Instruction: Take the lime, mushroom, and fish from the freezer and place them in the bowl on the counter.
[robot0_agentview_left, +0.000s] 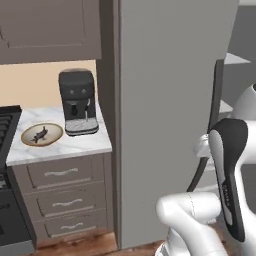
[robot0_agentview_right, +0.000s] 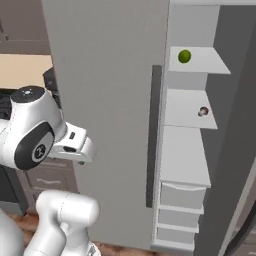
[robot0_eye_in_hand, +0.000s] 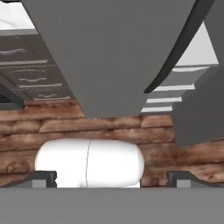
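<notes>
Wooden floor planks (robot0_eye_in_hand: 52, 127) fill the lower part of my hand view, well beyond the claw (robot0_eye_in_hand: 111, 179), whose two dark tips stand far apart at the bottom edge with nothing between them: released, grasping nothing.

Biggest thing ahead of the claw is the freezer (robot0_agentview_right: 110, 115), its broad grey door shut and standing upright, long axis vertical. Its dark handle (robot0_agentview_right: 152, 135) runs vertically along the door's edge; in my hand view that handle slants across the upper right, above and right of the claw. Past the door edge I see pale shelves (robot0_agentview_right: 192, 107) stacked one above another, with drawers (robot0_agentview_right: 180, 197) beneath them.

Off to the claw's left is the desk (robot0_agentview_left: 85, 142), white marble over dark brown drawers. A black coffee machine (robot0_agentview_left: 77, 100) stands upright on it, and the bowl (robot0_agentview_left: 42, 134) sits just beside that machine, on the side farther from the freezer. A dark elongated shape, which I take for the fish (robot0_agentview_left: 40, 133), lies in the bowl with its long axis slanting across it; I cannot tell head from tail.

On the upper shelf sits the lime (robot0_agentview_right: 184, 56), round and green. One shelf lower is the mushroom (robot0_agentview_right: 203, 111), too small to tell which way it points. Both are well apart from the claw.
</notes>
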